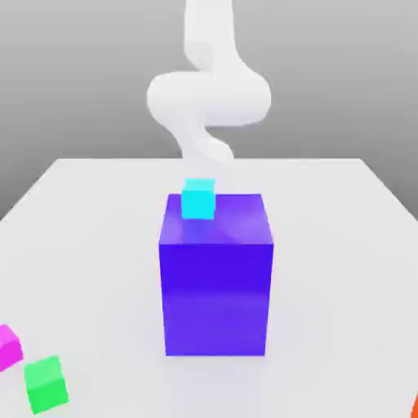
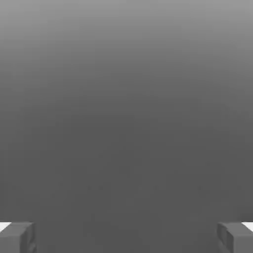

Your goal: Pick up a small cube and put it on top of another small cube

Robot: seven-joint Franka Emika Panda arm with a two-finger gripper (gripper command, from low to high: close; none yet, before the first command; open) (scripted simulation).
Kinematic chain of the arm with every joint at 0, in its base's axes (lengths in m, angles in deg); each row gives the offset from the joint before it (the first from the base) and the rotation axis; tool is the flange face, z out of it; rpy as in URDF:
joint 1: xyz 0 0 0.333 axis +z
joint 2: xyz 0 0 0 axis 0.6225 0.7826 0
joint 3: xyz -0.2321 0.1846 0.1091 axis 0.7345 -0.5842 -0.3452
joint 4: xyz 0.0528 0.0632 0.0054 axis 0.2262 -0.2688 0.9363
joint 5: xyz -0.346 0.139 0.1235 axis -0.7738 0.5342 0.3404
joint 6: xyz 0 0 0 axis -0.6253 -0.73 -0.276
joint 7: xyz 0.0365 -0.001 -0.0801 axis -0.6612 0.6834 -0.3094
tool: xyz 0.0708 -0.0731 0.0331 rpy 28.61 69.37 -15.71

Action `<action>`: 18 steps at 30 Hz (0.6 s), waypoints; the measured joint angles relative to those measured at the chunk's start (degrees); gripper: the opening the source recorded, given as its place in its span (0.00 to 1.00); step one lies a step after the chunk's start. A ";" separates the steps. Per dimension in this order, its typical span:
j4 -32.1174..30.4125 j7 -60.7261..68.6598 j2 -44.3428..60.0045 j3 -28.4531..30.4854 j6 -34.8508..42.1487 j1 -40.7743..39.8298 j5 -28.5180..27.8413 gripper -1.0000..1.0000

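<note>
Magenta cube point(image 1: 8, 348), one, lies toward the desk's point(image 1: 343, 286) near edge at the exterior view's left, so the released end effector point(image 2: 126, 238) should descend squared to its faces, clearing one green cube point(image 1: 46, 384), one cyan cube point(image 1: 198, 200) and one blue-violet block point(image 1: 215, 298).

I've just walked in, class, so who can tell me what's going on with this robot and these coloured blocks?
Nothing is being handled: the end effector is open and empty. The pink cube and green cube lie on the table, apart from each other, so the small cubes there are not stacked yet. The big blue-violet block stands nearer the middle.
</note>
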 joint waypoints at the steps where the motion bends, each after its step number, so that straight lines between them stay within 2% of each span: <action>1: -0.08 0.31 2.24 1.23 -0.65 -0.01 0.41 0.50; 18: -1.34 8.98 37.74 17.21 -11.13 -5.50 12.28 0.50</action>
